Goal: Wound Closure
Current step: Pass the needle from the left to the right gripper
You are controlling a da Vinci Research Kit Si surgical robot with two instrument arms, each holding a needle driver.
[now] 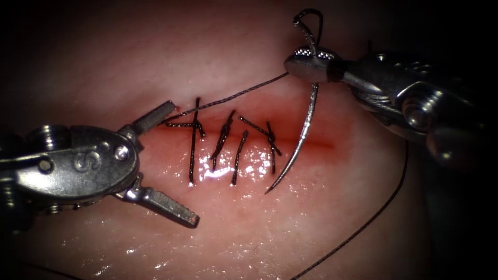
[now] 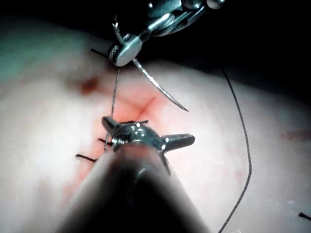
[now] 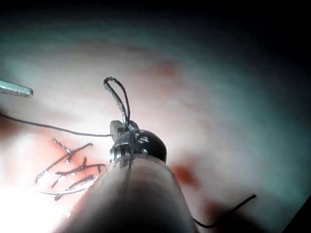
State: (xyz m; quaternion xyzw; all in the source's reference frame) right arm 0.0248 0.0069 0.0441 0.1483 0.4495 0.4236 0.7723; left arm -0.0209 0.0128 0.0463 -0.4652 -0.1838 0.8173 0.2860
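The cut [image 1: 316, 143] runs across the tissue [image 1: 249, 46], with several dark stitches [image 1: 228, 137] closing its left and middle part. My right tool [image 1: 311, 63] is shut on the curved needle [image 1: 303, 132] close to its thread end. The needle hangs across the cut's open right end, its point [image 1: 267, 192] free of the tissue. The thread [image 1: 244, 92] runs from the right tool past the leftmost stitch to the left tool's open jaws, with a small loop [image 1: 309, 18] above the jaws. My left tool [image 1: 181, 163] stands wide open at the cut's left end, holding nothing. The left wrist view shows the open left tool [image 2: 148, 131] and the needle held in the right tool.
A long slack strand of thread [image 1: 386, 205] curves over the tissue at the right, also seen as a thread strand [image 2: 247, 145]. Red fluid [image 1: 171, 142] tints the tissue along the cut. The stitches [image 3: 73, 170] lie beside the left tool.
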